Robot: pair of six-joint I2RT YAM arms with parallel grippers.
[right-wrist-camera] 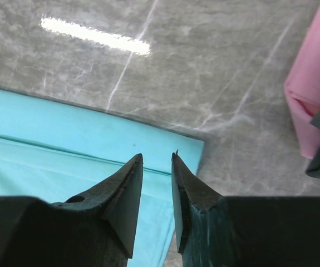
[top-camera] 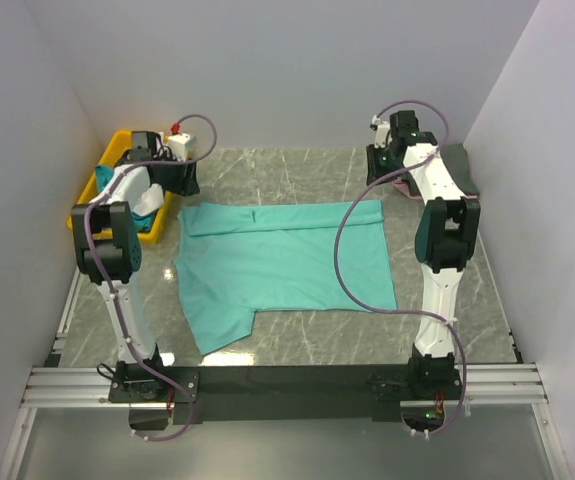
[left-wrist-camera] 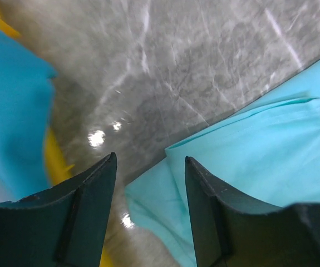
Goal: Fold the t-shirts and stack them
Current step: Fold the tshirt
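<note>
I see the green shirt lying flat; left gripper spread wide, right gripper barely parted, both empty

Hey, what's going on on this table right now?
A sea-green cloth t-shirt lies spread on the grey marble table. The left tool and the right tool each hover open over a far corner, holding nothing. A pink folded shirt sits far right; a yellow plastic bin holds teal cloth.
</note>
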